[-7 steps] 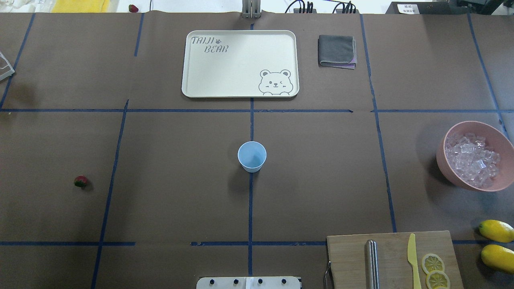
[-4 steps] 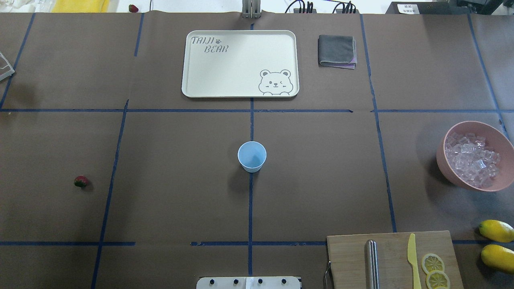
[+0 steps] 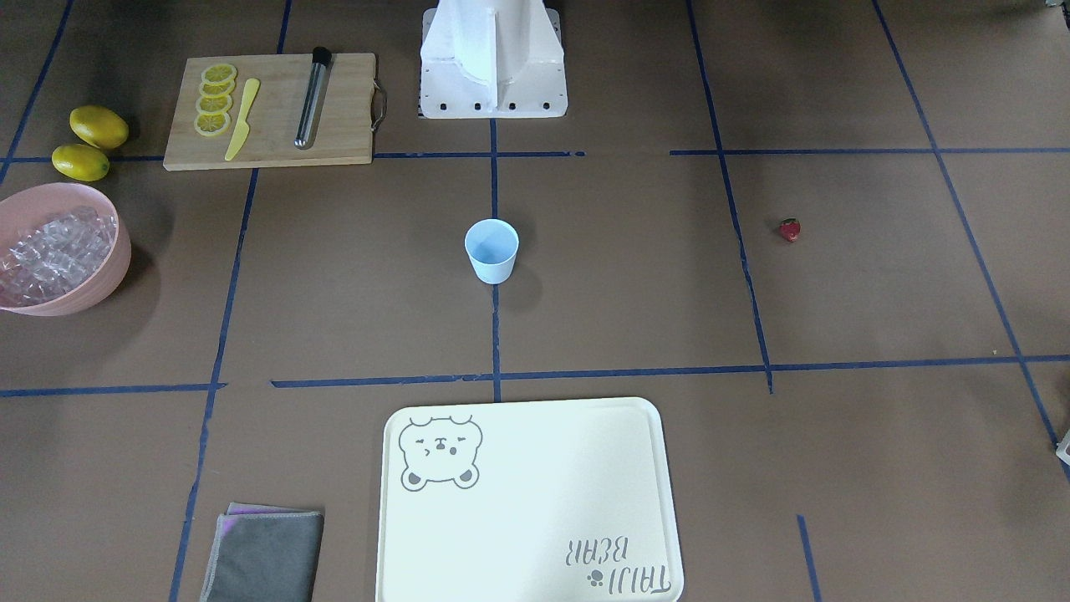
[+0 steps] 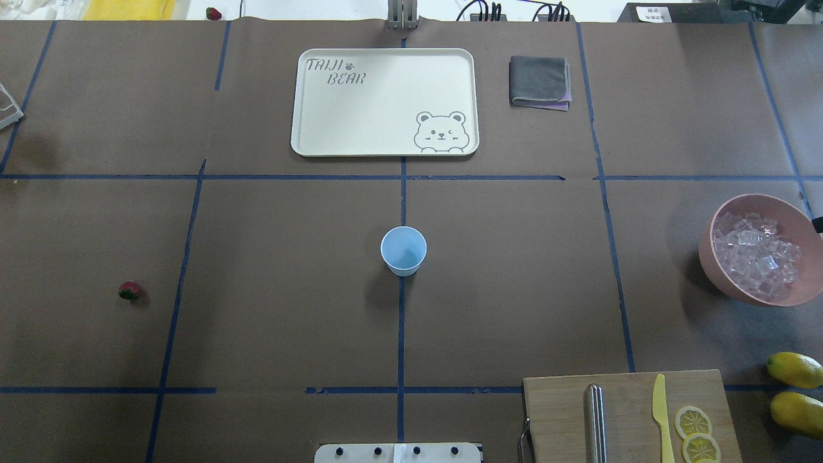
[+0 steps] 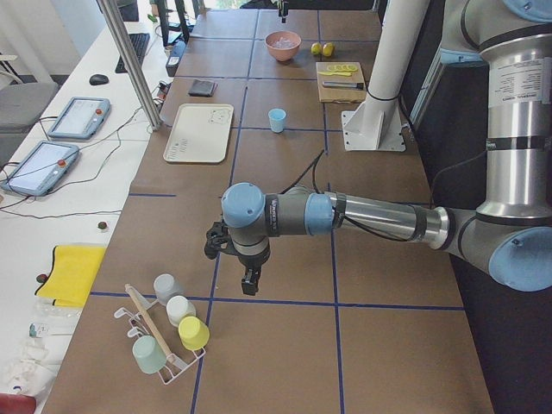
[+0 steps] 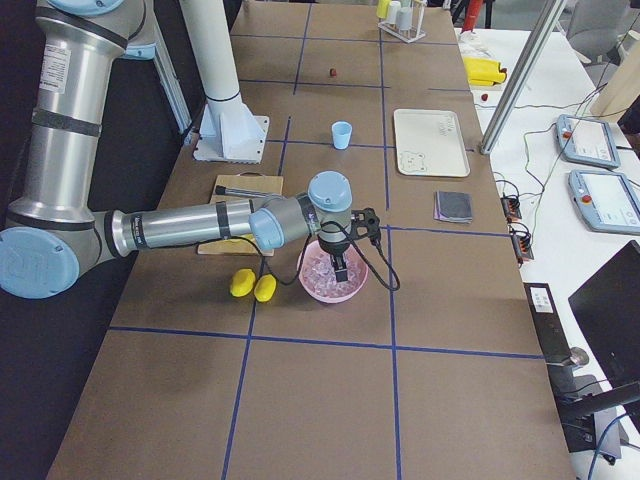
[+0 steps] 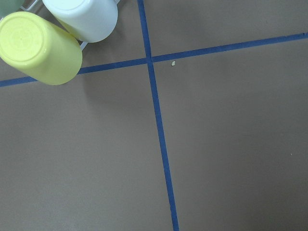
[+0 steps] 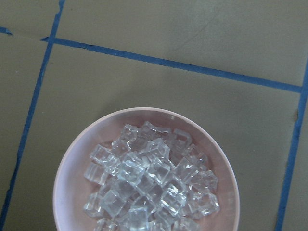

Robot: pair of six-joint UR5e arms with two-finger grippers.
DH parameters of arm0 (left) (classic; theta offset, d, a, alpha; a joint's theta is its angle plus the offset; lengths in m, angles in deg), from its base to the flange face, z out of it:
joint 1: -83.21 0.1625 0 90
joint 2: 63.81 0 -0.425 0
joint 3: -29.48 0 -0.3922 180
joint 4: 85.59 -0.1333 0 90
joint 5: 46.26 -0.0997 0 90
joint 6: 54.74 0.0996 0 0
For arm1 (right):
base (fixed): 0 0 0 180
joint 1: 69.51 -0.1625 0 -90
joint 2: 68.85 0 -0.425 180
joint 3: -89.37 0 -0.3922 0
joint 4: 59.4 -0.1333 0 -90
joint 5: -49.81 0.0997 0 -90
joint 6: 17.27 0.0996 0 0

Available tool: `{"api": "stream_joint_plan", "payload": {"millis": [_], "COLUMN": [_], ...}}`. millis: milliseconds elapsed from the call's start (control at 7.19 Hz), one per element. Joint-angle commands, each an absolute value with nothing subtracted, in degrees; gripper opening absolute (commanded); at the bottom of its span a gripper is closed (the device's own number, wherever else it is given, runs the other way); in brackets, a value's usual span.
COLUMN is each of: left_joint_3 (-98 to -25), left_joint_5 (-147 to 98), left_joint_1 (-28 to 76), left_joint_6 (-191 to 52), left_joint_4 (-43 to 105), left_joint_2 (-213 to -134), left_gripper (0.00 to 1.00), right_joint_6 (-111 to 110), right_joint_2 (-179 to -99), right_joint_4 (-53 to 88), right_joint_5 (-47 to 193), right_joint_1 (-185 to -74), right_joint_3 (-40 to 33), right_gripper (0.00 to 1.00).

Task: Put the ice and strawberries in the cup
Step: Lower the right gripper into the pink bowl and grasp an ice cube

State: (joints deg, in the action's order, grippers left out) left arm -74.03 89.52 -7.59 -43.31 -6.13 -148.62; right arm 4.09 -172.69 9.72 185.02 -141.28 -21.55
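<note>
We judge the ice (image 8: 149, 187) to be light, hard and slick. It is a heap of small clear cubes in the pink bowl (image 8: 67, 168) at the right end of the tabletop (image 4: 289, 308). A single cube near the top of the heap, taken across two flat faces, looks like the safest hold; a squeeze on a corner would likely shoot it out.

The strawberry (image 4: 129, 290) lies alone on the left side, well apart from the pale-blue cup (image 4: 403, 251), which stands upright at the centre and looks empty. The berry seems light, soft and apt to roll, so we would take it gently across its widest part, below the leafy top.

The right arm reaches out low and nearly level with its wrist bent down. The right pincer (image 6: 341, 268) hangs over the bowl, above the ice. The left arm stretches out in the same way. The left pincer (image 5: 250, 280) points down at bare tabletop beside a rack (image 5: 159, 345) of upturned cups, away from the strawberry.

We cannot tell whether either pincer is open or closed.
</note>
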Motion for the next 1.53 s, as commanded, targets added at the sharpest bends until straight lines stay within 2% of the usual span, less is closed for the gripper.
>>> {"api": "stream_joint_plan", "payload": {"millis": [0,973,1390], "left_joint_3": [-74.1,-74.0,-74.0], "left_joint_5": [89.5,89.5,89.5], "left_joint_1": [-7.6,-7.6,-7.6], "left_joint_6": [-43.3,-43.3,-43.3], "left_joint_4": [-6.1,-6.1,-6.1], "left_joint_2": [-148.6,-148.6,-148.7], "left_gripper": [1.00,1.00,1.00], "right_joint_6": [15.4,14.9,14.8], "right_joint_2": [-173.9,-174.5,-174.6], "right_joint_4": [2.1,0.6,0.6], "right_joint_5": [180.5,174.4,174.1], "right_joint_1": [-134.1,-126.6,-126.1], "right_joint_3": [-21.5,-18.8,-17.8], "right_gripper": [0.98,0.90,0.80]}}
